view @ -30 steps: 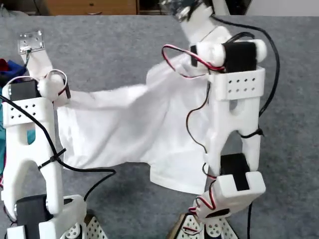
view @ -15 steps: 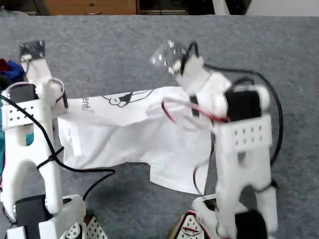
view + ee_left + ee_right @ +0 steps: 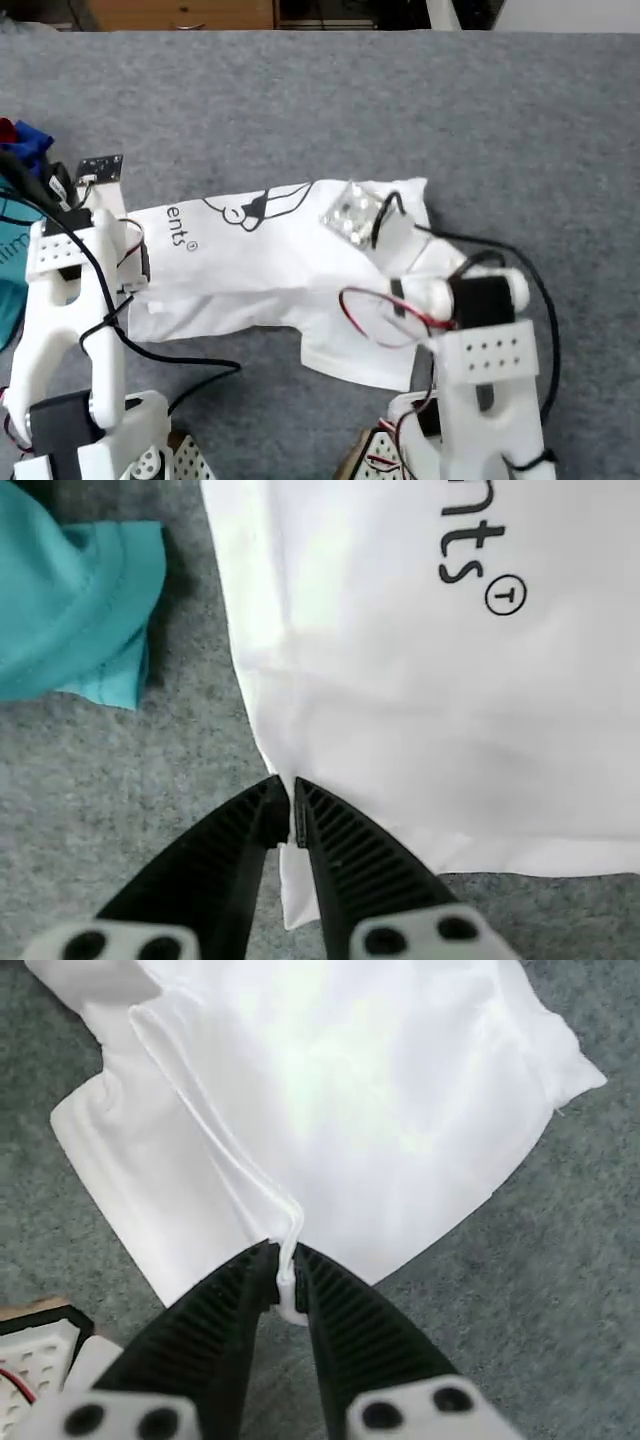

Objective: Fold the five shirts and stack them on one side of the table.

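Left gripper (image 3: 291, 802) is pinched on the white shirt's (image 3: 260, 260) edge, just beside the teal shirt (image 3: 70, 600); my right gripper (image 3: 287, 1265) is nipping a hem fold, and I see the white shirt lying partly folded mid-table (image 3: 500, 120)

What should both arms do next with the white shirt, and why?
Probably keep both closed and lower the right gripper's edge to finish the fold: the left gripper and right gripper each pinch an edge of the white shirt, which appears not yet fully folded over or lying flat on the table.
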